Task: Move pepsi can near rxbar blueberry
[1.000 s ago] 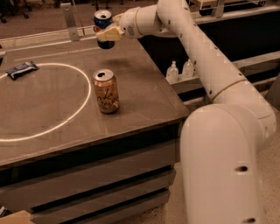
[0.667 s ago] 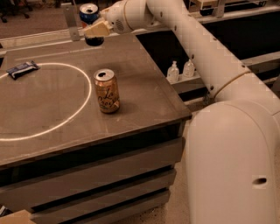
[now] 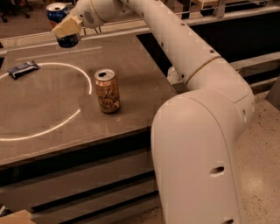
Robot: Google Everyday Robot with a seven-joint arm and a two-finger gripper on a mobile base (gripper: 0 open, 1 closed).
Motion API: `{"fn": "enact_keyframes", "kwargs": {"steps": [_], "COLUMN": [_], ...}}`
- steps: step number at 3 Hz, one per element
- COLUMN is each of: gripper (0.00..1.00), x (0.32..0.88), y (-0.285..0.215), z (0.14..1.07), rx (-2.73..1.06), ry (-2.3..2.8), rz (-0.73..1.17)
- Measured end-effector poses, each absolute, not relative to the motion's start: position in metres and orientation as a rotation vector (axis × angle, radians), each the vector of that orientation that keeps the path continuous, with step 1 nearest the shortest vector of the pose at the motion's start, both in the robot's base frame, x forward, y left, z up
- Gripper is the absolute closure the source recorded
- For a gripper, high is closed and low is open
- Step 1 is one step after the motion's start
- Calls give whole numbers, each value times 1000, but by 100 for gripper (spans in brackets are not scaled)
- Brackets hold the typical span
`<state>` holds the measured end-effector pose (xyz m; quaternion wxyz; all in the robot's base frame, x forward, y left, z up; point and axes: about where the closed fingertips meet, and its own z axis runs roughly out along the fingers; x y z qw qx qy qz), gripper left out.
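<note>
The pepsi can (image 3: 57,12), dark blue with a silver top, is held in my gripper (image 3: 65,29) above the far part of the table. My gripper is shut on it, one tan finger across the can's front. The rxbar blueberry (image 3: 23,68), a flat dark blue bar with white lettering, lies on the table at the far left, on the white circle of light, to the left of and below the held can.
A gold-tan can (image 3: 107,91) stands upright near the middle of the grey table (image 3: 52,113). A white circle (image 3: 83,107) of light is reflected in the tabletop. My white arm (image 3: 192,57) reaches over the table's right edge. Drawers sit below the front edge.
My gripper has carried the pepsi can leftward above the table's far side, closer to the rxbar. The gold-tan can and the bar have not moved.
</note>
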<state>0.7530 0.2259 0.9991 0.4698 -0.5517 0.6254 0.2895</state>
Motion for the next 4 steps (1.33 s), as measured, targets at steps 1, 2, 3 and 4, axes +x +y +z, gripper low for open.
{"fn": "enact_keyframes", "kwargs": {"steps": [1,2,3,4], "gripper": [100,100,100,100], "x": [758,780,796,799], "y": [255,286,303,317], "z": [996,979,963,956], "rx": [-1348,-1295,-1264,-1287], "ry": [1545,1551,1554,1558], "rz": [730,731,718,690]}}
